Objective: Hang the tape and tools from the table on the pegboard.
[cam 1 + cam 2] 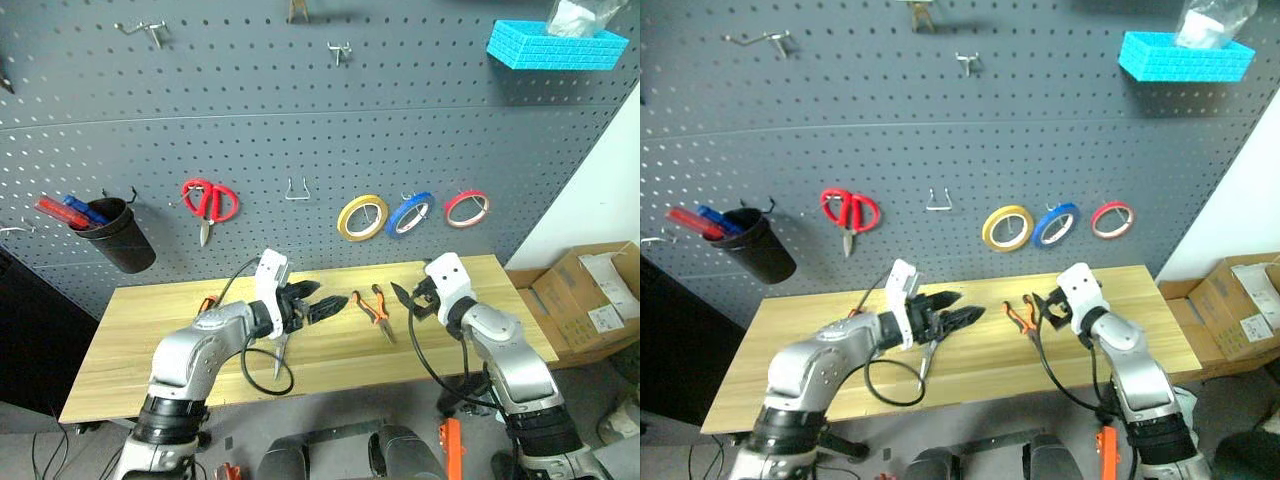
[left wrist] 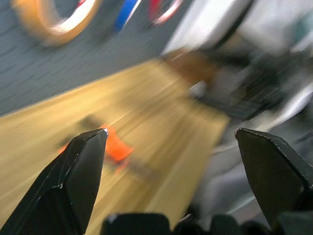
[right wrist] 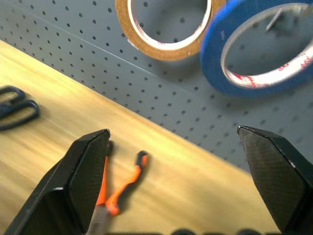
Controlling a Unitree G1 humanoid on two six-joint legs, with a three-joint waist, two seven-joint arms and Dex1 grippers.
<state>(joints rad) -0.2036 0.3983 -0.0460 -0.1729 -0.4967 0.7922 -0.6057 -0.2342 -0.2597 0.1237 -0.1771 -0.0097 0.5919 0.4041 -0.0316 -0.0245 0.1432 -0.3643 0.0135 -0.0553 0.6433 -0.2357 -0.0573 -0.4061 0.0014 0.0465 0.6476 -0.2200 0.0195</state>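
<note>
Right gripper (image 1: 412,296) jaws wide, empty, hovering over the table (image 1: 140,330), aimed forward and slightly down. Pliers (image 1: 373,308) lie flat just to its left, between both grippers, nearer the right one; long axis runs front to back, handles toward the pegboard (image 1: 300,120). Left gripper (image 1: 322,303) also wide, empty, pointing toward the pliers; scissors (image 1: 281,350) lie under it. Blue tape (image 1: 410,213) already hangs on the pegboard.

On the panel ahead of me hang red-handled scissors (image 1: 208,203), a yellow tape roll (image 1: 362,217), a red tape roll (image 1: 467,208) and a black cup (image 1: 117,234); a blue basket (image 1: 556,46) sits near its upper right corner. Cardboard boxes (image 1: 588,300) stand beyond my right.
</note>
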